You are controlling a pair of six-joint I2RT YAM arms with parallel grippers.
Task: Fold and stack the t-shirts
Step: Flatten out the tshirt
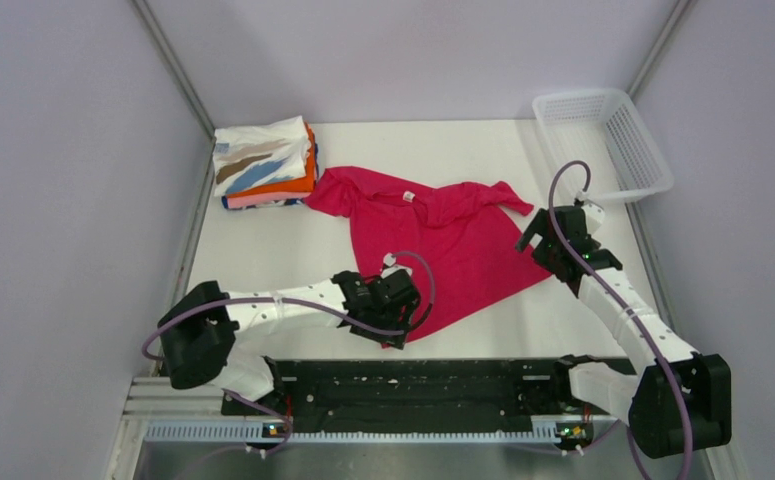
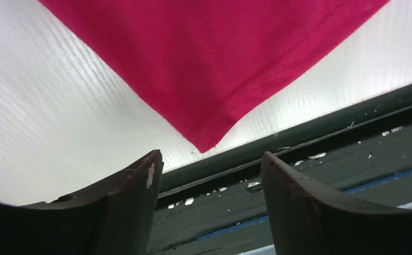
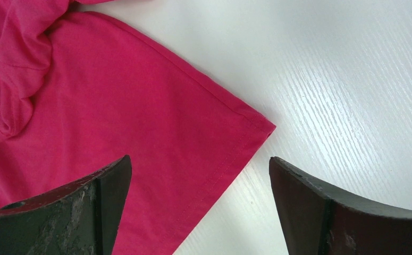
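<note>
A magenta-red t-shirt [image 1: 443, 240] lies spread and a little rumpled on the white table, collar toward the back. Its near hem corner [image 2: 206, 146] points at the table's front edge. My left gripper [image 1: 401, 335] hovers at that corner, open, nothing between its fingers [image 2: 211, 155]. My right gripper [image 1: 535, 240] is open over the shirt's right hem corner [image 3: 270, 127]; its left finger is above the cloth and its right finger above bare table [image 3: 199, 159]. A stack of folded t-shirts [image 1: 263, 165] sits at the back left, white with tan and blue streaks on top.
A white mesh basket [image 1: 603, 140] stands at the back right corner. A black mounting rail [image 1: 413, 385] runs along the near table edge, right under the left fingers [image 2: 320, 154]. Pale walls close in the table on three sides.
</note>
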